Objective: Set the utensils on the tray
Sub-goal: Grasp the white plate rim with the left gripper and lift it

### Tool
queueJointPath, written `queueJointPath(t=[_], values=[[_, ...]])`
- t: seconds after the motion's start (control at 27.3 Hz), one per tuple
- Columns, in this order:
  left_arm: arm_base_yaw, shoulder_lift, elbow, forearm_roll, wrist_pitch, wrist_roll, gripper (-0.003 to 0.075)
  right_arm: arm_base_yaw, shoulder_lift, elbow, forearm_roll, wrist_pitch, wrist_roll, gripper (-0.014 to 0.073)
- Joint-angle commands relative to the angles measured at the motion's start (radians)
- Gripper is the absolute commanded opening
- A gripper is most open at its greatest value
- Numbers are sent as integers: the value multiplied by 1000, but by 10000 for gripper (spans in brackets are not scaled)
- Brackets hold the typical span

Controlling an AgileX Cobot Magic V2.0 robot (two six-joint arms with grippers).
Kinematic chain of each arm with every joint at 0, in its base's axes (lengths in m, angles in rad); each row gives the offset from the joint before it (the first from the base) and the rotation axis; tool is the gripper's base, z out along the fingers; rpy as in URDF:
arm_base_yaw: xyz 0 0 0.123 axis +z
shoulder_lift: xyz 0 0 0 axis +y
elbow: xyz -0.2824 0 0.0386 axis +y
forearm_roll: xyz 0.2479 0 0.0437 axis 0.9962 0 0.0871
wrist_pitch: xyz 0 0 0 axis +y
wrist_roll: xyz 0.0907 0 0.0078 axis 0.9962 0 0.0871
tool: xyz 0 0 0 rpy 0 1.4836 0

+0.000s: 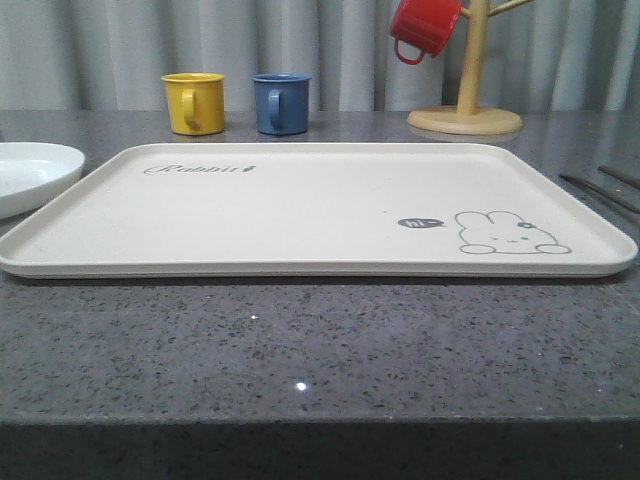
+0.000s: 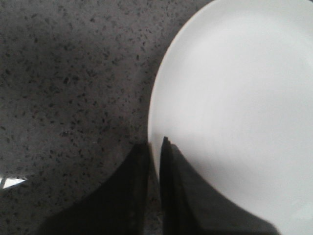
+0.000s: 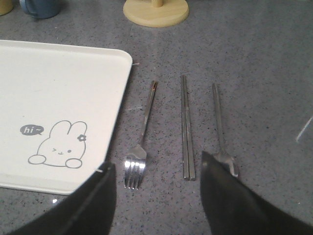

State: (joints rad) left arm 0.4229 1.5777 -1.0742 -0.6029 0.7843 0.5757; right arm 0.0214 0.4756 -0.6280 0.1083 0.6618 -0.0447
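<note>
Utensils lie on the counter (image 3: pixel 274 73) right of the empty tray (image 3: pixel 58 88): fork (image 3: pixel 142 142), chopsticks (image 3: pixel 186 127), spoon (image 3: pixel 220 127). Thin, stiff, probably slippery; pinch mid-handle. Left gripper (image 2: pixel 155 191) fingers nearly closed, empty; right gripper (image 3: pixel 156 196) partly open.

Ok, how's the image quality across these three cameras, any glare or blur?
Front view: sharp, with small ceiling-light glints on the speckled grey countertop. Left wrist view: soft, the round white plate washed out, the left gripper a dark blur. Right wrist view: clear on the shiny silver fork; the right gripper is blurred.
</note>
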Motion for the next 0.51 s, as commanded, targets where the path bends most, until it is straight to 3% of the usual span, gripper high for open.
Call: queueJointPath(t=[0.0, 0.18, 0.48], values=[[-1, -35, -31, -27, -31, 4, -18, -5, 14, -30, -7, -79, -6, 423], [-1, -37, -50, -24, -1, 4, -18, -5, 14, -30, -7, -79, -6, 423], [-10, -105, -226, -106, 194, 33, -18, -5, 14, -30, -7, -79, -6, 423]])
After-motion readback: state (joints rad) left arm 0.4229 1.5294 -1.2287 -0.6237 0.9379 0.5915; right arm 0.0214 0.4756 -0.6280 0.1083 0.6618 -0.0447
